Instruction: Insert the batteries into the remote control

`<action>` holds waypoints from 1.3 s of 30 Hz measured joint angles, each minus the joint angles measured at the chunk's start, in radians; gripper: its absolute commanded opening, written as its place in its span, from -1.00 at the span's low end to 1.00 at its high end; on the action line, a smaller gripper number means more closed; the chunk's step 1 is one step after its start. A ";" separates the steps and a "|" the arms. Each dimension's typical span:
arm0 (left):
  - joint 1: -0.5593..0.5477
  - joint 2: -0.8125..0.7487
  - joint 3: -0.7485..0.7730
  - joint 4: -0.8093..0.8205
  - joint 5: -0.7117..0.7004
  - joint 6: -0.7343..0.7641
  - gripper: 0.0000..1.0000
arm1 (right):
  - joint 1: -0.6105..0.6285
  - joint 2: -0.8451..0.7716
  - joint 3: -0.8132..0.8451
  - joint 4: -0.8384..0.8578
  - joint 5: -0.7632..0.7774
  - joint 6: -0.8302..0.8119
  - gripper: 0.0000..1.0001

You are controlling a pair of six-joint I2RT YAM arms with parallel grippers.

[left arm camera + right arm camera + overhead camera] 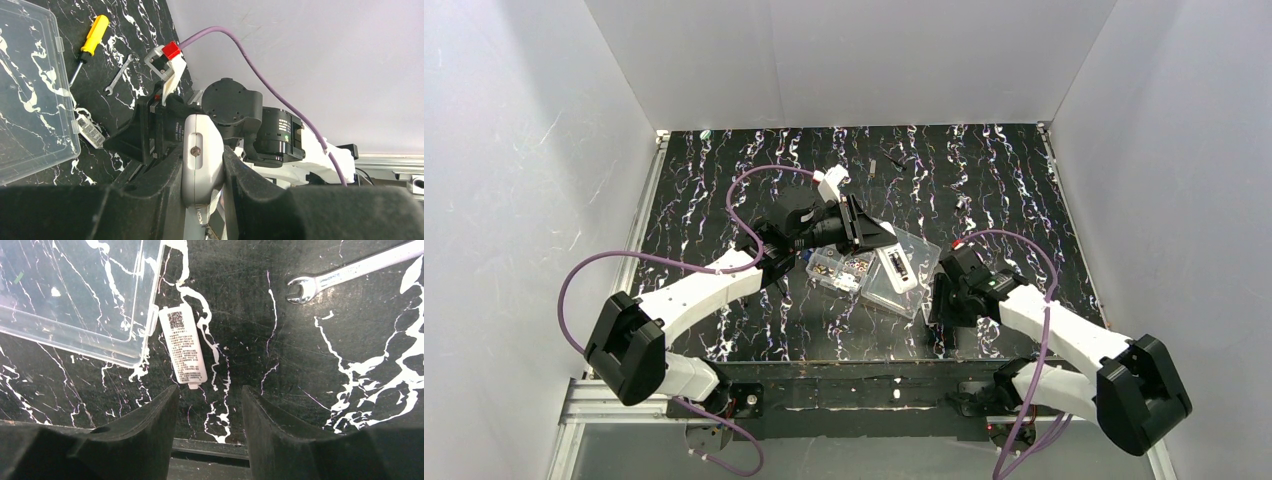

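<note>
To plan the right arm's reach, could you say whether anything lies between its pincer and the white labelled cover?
Nothing visible: only bare black marbled tabletop lies between the open right pincer and the small white labelled plastic cover.

Bright even light, soft shadows, sharp

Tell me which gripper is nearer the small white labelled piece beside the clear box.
Right. The right gripper, open, is just short of the piece; the left gripper, shut on the remote control, is across the clear box from it.
</note>
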 measured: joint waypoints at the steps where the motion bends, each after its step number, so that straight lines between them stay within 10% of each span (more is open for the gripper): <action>1: 0.000 0.000 0.000 0.000 -0.002 0.000 -1.00 | 0.002 0.008 0.000 0.005 0.001 0.003 0.13; 39: 0.000 -0.020 -0.029 -0.005 -0.034 0.005 -1.00 | 0.160 0.226 0.100 0.008 0.130 -0.014 -0.08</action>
